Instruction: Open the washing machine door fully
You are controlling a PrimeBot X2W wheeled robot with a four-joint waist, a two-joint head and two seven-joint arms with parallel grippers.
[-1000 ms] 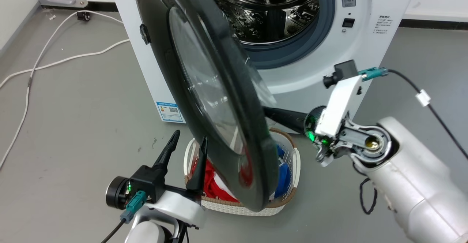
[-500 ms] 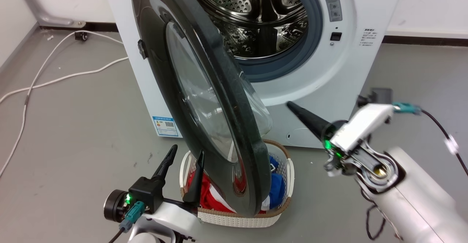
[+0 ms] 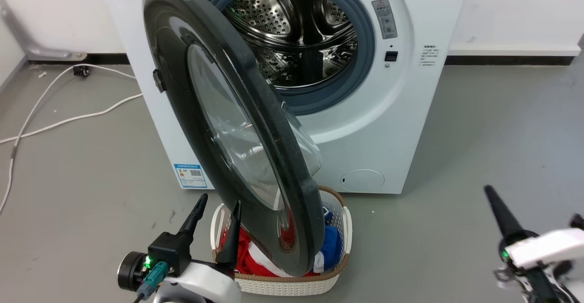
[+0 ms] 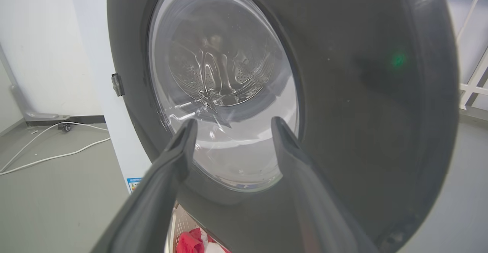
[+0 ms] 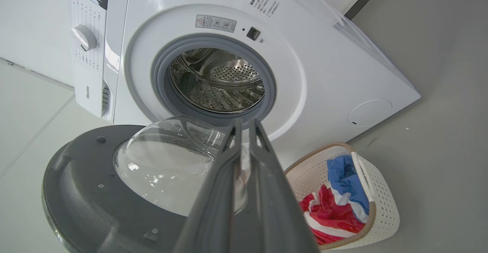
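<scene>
The white washing machine (image 3: 392,125) stands ahead with its steel drum (image 3: 296,33) exposed. The washing machine door (image 3: 178,79), glossy black with a bulging glass window, is swung out towards me, hinged on the left. My left gripper (image 3: 219,199) is open just left of the door's lower edge, its fingers facing the door's outer face (image 4: 362,93). My right gripper (image 3: 489,190) is shut with nothing in it, low at the right, well clear of the door. From the right wrist, that gripper (image 5: 246,121) points at the door's inner side (image 5: 84,176) and the machine (image 5: 312,74).
A white laundry basket (image 3: 340,230) with red and blue clothes sits on the floor under the door's lower edge, also seen from the right wrist as the basket (image 5: 381,192). A white cable (image 3: 68,120) trails over the grey floor at the left.
My right gripper has drawn back from behind the door's lower inner side to the lower right. The camera has tilted, so the whole scene sits lower. The door's angle looks about the same.
</scene>
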